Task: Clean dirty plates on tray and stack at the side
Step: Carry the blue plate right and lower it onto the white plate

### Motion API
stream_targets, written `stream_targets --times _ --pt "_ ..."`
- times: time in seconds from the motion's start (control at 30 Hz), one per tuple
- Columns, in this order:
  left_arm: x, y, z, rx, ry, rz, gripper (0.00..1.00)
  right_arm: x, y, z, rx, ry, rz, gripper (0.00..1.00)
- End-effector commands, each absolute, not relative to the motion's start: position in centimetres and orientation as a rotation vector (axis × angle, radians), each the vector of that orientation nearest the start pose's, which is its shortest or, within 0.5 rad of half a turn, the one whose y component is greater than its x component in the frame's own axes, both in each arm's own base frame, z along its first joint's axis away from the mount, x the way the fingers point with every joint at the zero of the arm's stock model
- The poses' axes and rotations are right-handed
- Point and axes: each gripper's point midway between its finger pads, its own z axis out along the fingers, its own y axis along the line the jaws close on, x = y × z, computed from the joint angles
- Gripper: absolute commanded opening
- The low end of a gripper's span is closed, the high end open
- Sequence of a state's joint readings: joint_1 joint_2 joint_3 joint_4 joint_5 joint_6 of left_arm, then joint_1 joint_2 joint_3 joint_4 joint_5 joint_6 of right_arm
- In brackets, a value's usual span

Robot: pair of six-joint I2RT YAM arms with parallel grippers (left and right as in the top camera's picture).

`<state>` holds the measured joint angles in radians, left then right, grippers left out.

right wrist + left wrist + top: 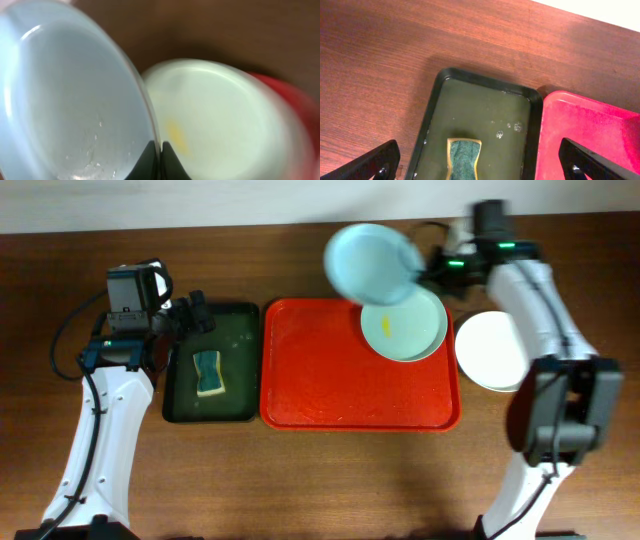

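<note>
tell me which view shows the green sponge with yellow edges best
Overhead: the whole green sponge with yellow edges lies in the dark green rectangular tray. Left wrist crops its lower end; right wrist misses it.

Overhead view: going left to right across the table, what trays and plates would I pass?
dark green tray → red tray → white plate. The two pale plates over the red tray overlap it, so they are left out.

Small tray (235, 350) left of large tray (330, 380).
Sponge (208, 373) in small tray; lower plate (415, 332) in large tray's far right corner, raised plate (370, 265) over it, side plate (490, 352) just right.
</note>
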<state>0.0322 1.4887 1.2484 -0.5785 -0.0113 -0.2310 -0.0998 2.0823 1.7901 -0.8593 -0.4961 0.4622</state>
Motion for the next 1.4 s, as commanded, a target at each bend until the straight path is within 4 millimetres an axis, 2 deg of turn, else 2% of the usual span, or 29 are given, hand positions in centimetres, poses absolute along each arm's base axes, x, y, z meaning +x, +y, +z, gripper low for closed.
stream_targets --times 0.0,0.03,0.17,0.27,0.33,0.47,0.7,0.83,0.87,0.93,1.0,1.17,1.27,1.37 --pt "42.0 1.3 20.1 -0.309 2.360 -0.091 0.99 47.8 -4.0 13.7 0.720 2.619 0.786 0.04" --pt "42.0 1.3 20.1 -0.309 2.360 -0.091 0.99 46.7 -6.5 13.3 0.781 2.627 0.767 0.04" --pt "42.0 1.3 20.1 -0.309 2.360 -0.091 0.99 42.2 -12.9 12.5 0.966 2.648 0.742 0.04" --pt "42.0 1.3 20.1 -0.309 2.360 -0.091 0.99 39.4 -15.7 12.1 1.024 2.674 0.717 0.04" --pt "42.0 1.3 20.1 -0.309 2.360 -0.091 0.99 36.9 -17.4 11.3 1.124 2.736 0.610 0.04" --pt "42.0 1.3 20.1 -0.309 2.360 -0.091 1.00 34.0 -19.2 10.3 1.204 2.844 0.397 0.04" --pt "42.0 1.3 20.1 -0.309 2.360 -0.091 1.00 33.1 -19.0 9.2 1.191 2.916 0.283 0.04" --pt "42.0 1.4 20.1 -0.312 2.360 -0.090 0.99 33.8 -18.7 9.1 1.152 2.919 0.259 0.04" --pt "42.0 1.4 20.1 -0.312 2.359 -0.090 1.00 34.0 -18.5 9.1 1.141 2.921 0.258 0.07" --pt "42.0 1.3 20.1 -0.310 2.360 -0.091 0.99 34.2 -18.2 9.1 1.127 2.927 0.255 0.38" --pt "42.0 1.3 20.1 -0.309 2.360 -0.091 1.00 34.2 -18.0 9.0 1.113 2.937 0.238 0.46" --pt "42.0 1.3 20.1 -0.309 2.360 -0.091 1.00 34.5 -17.1 9.0 1.079 2.961 0.239 0.54" --pt "42.0 1.3 20.1 -0.309 2.360 -0.091 0.99 34.7 -15.7 9.1 1.016 3.002 0.243 0.55" --pt "42.0 1.3 20.1 -0.309 2.360 -0.091 0.99 35.6 -13.2 9.1 0.894 3.047 0.243 0.55"
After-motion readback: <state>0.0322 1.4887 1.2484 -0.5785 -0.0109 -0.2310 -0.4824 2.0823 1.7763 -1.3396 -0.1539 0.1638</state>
